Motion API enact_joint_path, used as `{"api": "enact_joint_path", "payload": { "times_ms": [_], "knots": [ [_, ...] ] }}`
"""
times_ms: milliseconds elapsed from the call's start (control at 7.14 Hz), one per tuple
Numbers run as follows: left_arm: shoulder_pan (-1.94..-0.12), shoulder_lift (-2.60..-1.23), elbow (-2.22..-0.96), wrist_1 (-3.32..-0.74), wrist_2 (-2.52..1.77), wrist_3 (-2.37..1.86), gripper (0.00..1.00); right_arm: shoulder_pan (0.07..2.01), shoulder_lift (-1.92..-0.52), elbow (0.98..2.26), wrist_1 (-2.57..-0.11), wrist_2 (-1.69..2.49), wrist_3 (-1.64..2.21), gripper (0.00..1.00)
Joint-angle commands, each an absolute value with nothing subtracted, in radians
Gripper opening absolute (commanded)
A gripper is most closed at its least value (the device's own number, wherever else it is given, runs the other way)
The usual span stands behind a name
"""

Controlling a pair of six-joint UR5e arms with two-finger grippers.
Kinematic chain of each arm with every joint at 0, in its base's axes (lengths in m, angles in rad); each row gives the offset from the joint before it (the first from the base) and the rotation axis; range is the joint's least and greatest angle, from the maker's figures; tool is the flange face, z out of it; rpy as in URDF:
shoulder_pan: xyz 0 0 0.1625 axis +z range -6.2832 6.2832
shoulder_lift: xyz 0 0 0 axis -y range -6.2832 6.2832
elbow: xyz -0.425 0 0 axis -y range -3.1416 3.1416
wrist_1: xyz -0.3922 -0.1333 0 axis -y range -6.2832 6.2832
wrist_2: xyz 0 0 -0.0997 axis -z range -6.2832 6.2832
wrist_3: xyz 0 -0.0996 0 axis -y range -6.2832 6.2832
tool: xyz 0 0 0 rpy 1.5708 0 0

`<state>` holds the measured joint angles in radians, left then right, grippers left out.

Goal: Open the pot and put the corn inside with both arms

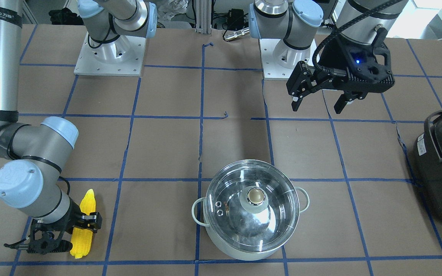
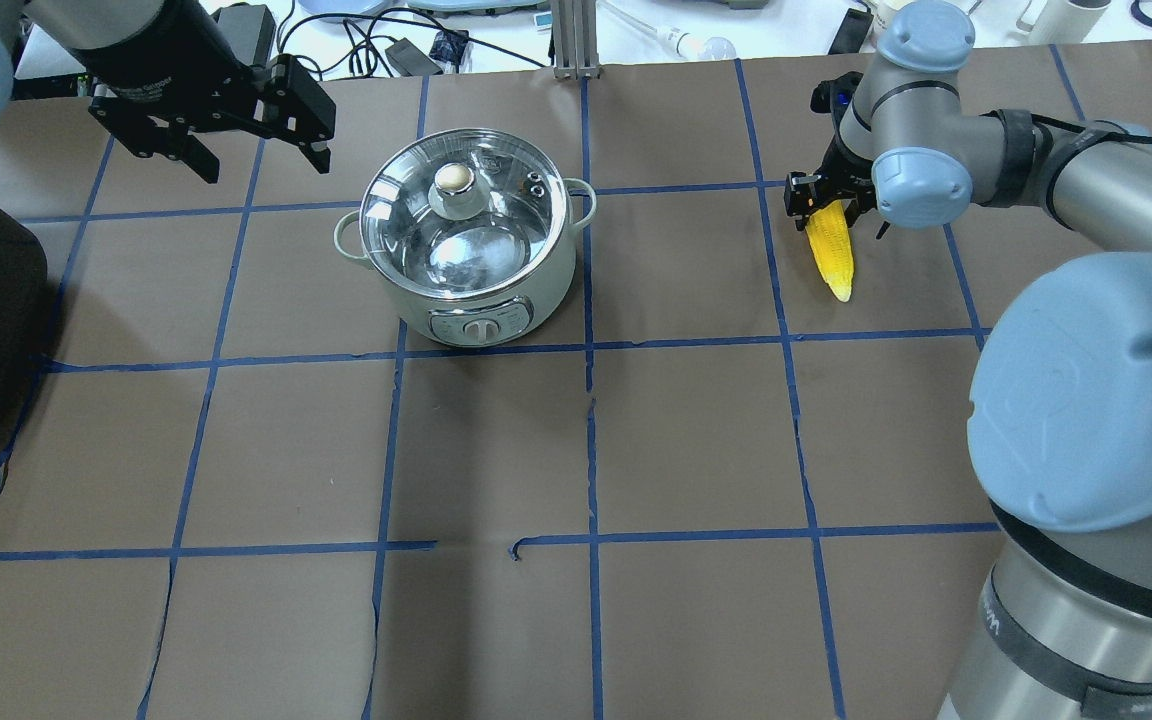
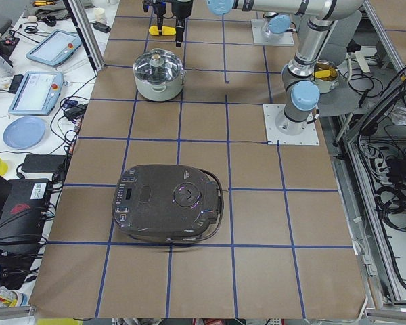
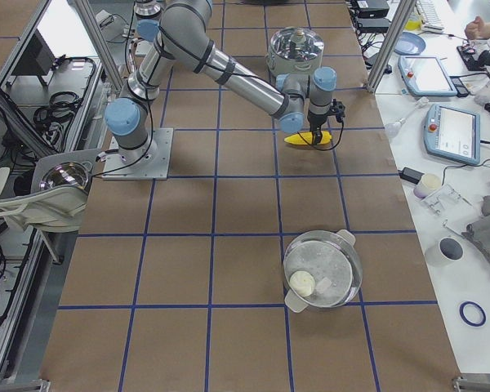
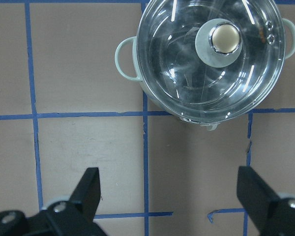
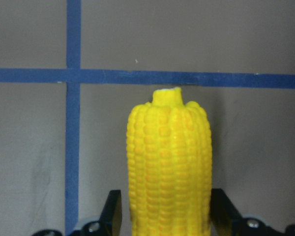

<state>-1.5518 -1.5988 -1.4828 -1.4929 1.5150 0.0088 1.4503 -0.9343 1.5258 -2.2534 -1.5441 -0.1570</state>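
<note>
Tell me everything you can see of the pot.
The pot is round, shiny steel inside, pale outside. It has two pale loop handles, a control panel on its wall and a clear glass lid with a pale, metal-capped knob. The lid is on. It stands upright on the table; no food shows inside. Nothing touches it; the open left gripper is apart from it.

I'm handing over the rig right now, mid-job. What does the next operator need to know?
Left gripper: open, in the air beside the pot, holding nothing.
Right gripper: jaws flank the corn; I cannot tell if they grip it.
Pot: lid on.
Corn: looks to lie on the table, well apart from the pot.
Done: nothing finished yet.
Left: lift the lid by its knob, then put the corn in.
</note>
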Motion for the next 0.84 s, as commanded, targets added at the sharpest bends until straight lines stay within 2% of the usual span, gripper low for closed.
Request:
{"api": "enact_joint_path", "payload": {
  "times_ms": [0,140,280,560,700],
  "knots": [
    [-1.551,-1.601,-1.483,-1.493,1.516,0.008,1.0,1.45,-0.943,1.517,-2.25,-1.552,-0.161,0.56],
    [-1.552,-1.609,-1.483,-1.494,1.519,0.005,1.0,1.45,-0.937,1.517,-2.252,-1.552,-0.166,0.47],
    [-1.557,-1.621,-1.483,-1.506,1.525,0.005,1.0,1.45,-0.94,1.517,-2.252,-1.552,-0.164,0.42],
    [-1.557,-1.684,-1.468,-1.49,1.508,-0.015,1.0,1.45,-0.948,1.509,-2.249,-1.551,-0.158,0.36],
    [-1.563,-1.74,-1.468,-1.409,1.494,-0.003,1.0,1.451,-0.977,1.488,-2.217,-1.549,-0.149,0.36]
  ]
}}
